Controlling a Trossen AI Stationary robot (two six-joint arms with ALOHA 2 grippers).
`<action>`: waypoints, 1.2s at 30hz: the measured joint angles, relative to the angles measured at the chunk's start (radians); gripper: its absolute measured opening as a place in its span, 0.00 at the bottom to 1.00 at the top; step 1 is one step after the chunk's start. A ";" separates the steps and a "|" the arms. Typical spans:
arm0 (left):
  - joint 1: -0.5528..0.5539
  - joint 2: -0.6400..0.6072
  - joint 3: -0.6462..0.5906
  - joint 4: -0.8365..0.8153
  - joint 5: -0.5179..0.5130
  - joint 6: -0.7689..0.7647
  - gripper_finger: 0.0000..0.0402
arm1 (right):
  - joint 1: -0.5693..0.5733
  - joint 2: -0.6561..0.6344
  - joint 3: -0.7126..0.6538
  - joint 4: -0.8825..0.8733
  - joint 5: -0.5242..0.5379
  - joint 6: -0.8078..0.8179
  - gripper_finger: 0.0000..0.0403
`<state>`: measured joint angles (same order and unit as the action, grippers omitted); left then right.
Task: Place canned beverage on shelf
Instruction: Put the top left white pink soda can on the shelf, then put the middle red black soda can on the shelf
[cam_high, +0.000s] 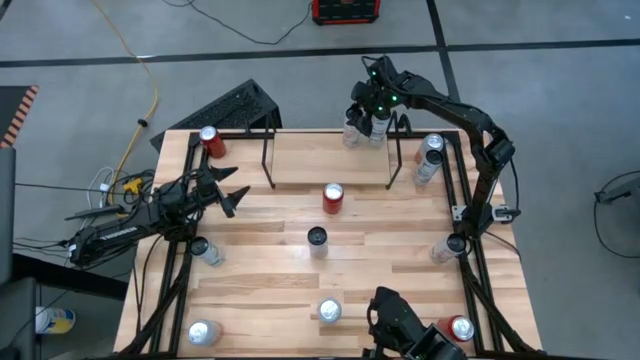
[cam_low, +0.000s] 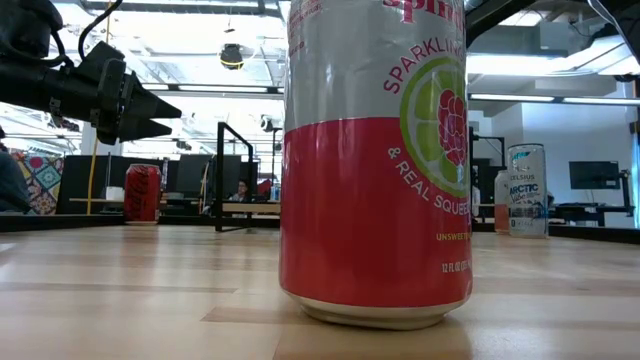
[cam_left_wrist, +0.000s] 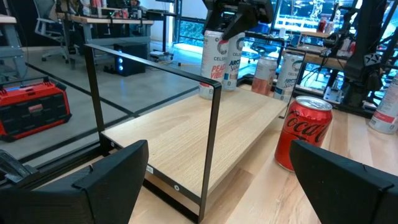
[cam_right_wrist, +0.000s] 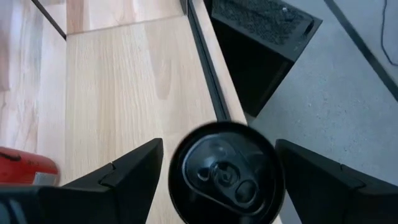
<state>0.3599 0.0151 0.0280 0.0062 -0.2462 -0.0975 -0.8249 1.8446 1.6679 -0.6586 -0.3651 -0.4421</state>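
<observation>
Cans (cam_high: 363, 128) stood on the shelf (cam_high: 300, 155) at its right end. My right gripper (cam_right_wrist: 217, 171) hovered directly above them, fingers spread, one can top between them. My left gripper (cam_high: 232, 192) waited left of the shelf, spread.

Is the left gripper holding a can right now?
No: the left gripper is spread wide with nothing between its fingers, and the Coca-Cola can stands free on the table ahead.

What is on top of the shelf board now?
Two cans stand at the shelf board's right end. The right gripper above partly hides them; the rest is bare.
</observation>
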 joint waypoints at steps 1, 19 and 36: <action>0.000 0.000 0.000 0.000 0.000 0.000 0.93 | 0.000 0.000 0.006 0.000 0.000 0.000 0.83; 0.000 0.000 0.000 0.000 0.000 0.000 0.93 | 0.066 0.000 0.118 -0.144 0.000 0.015 0.83; 0.000 0.000 0.000 0.000 0.000 0.000 0.93 | 0.463 -0.185 0.004 -0.233 0.150 0.084 0.82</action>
<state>0.3596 0.0147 0.0282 0.0059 -0.2462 -0.0978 -0.3623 1.6596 1.6716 -0.8911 -0.2155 -0.3577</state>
